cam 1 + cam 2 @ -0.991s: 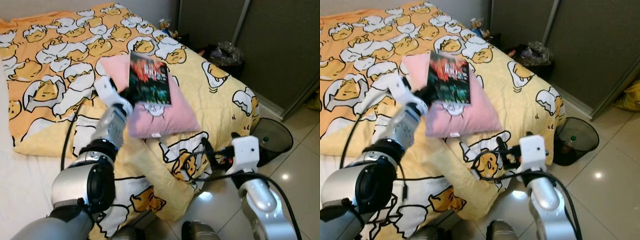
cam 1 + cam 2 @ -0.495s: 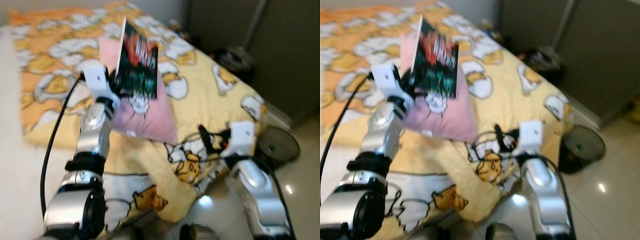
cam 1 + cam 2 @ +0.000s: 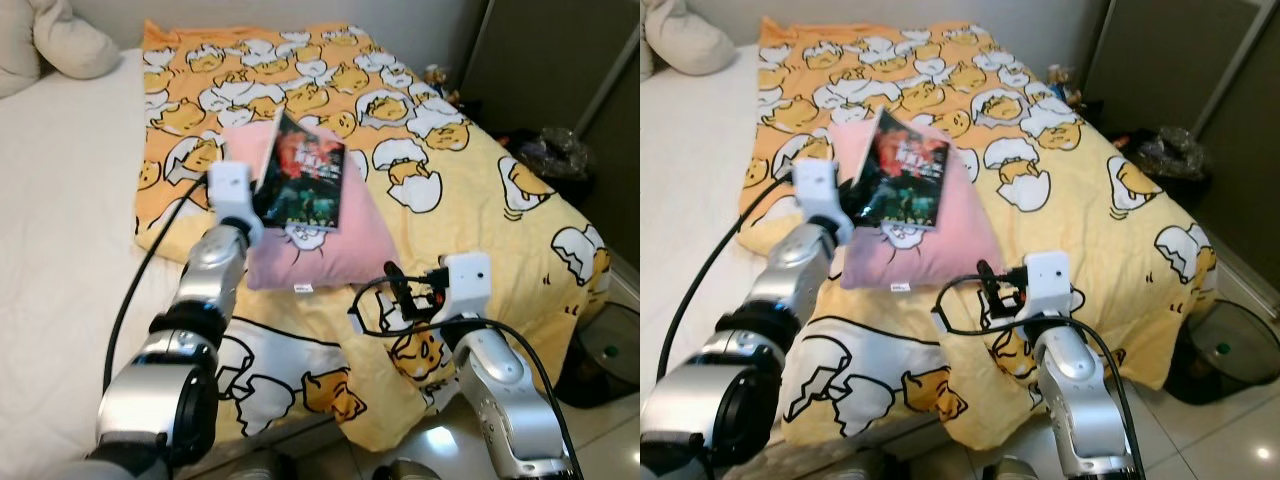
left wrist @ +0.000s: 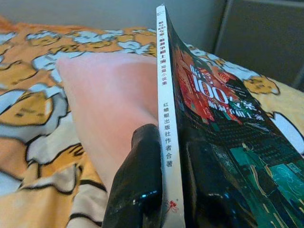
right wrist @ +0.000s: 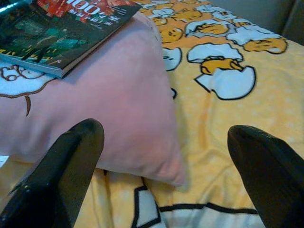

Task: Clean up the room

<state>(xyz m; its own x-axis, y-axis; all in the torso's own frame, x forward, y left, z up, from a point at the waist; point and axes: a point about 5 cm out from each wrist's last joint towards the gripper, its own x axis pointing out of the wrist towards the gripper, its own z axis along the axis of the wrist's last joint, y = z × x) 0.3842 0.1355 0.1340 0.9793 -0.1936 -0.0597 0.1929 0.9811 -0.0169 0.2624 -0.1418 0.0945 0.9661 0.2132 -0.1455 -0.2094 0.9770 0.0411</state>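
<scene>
Bed (image 3: pixel 70 200): pink pillow (image 3: pixel 340 245) under gripped book (image 3: pixel 310 185).

1. One book (image 3: pixel 306 183) with a dark red and green cover.
2. One pink pillow (image 3: pixel 340 240).
3. One yellow and orange blanket (image 3: pixel 470 180) printed with egg characters.
4. One cream pillow (image 3: pixel 70 45) at the head of the bed.
5. One black wastebasket (image 3: pixel 1230 350) on the floor.
6. Two robot grippers: the left gripper (image 4: pixel 164 190) and the right gripper (image 5: pixel 166 161).
</scene>
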